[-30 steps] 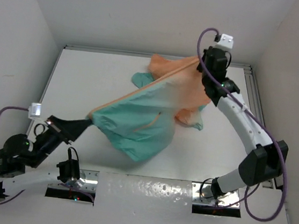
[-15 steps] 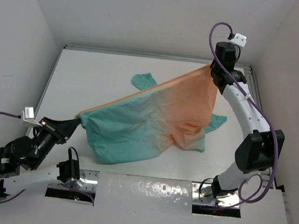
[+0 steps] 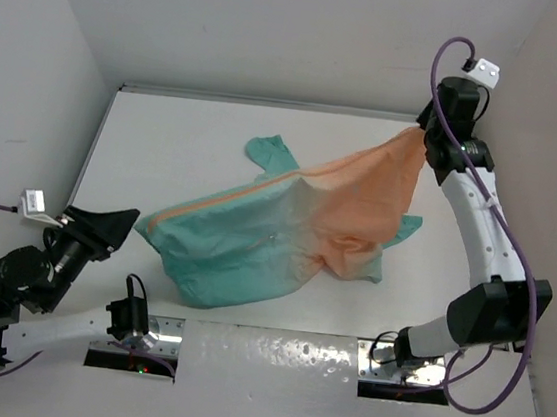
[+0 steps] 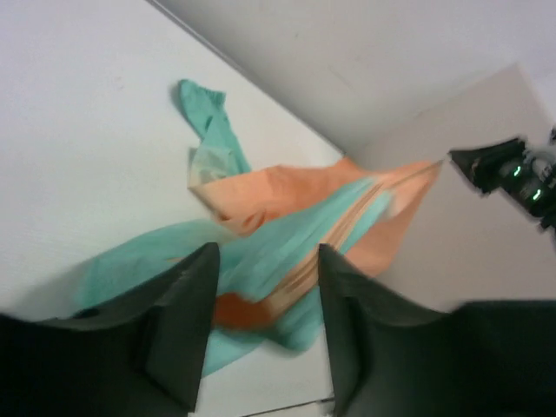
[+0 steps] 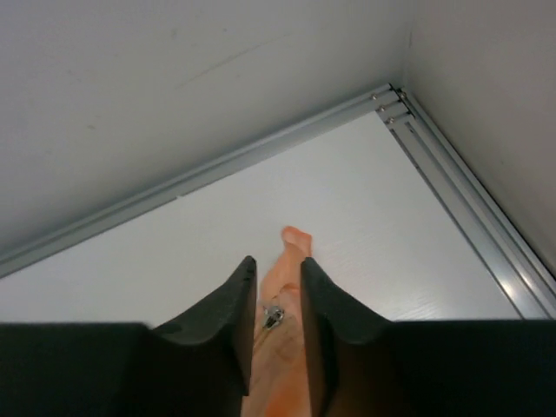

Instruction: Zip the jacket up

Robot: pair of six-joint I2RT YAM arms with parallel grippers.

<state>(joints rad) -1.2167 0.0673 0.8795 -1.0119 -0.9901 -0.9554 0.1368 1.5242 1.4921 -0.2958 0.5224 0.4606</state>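
The jacket [image 3: 286, 230] lies spread slantwise across the table, teal half toward the left, peach-orange half rising to the back right. Its orange zipper line [image 3: 208, 208] runs along the upper edge. My left gripper [image 3: 124, 217] is open just off the teal hem, touching nothing; in its wrist view the wide fingers [image 4: 268, 252] frame the jacket [image 4: 287, 187] beyond them. My right gripper [image 3: 430, 135] is high in the back right corner. Its jaws [image 5: 278, 261] stand slightly apart, with the orange collar end [image 5: 295, 239] and the metal zipper pull [image 5: 274, 317] between them.
A teal sleeve [image 3: 270, 152] sticks out toward the back, another [image 3: 407, 226] on the right. White walls close in the table on three sides. An aluminium rail [image 5: 452, 187] runs along the right edge and the back. The arm bases [image 3: 134, 328] sit at the near edge.
My left gripper has opened and drawn back left, dropping the teal hem. The right gripper has carried the orange end further to the back right, and its jaws have parted.
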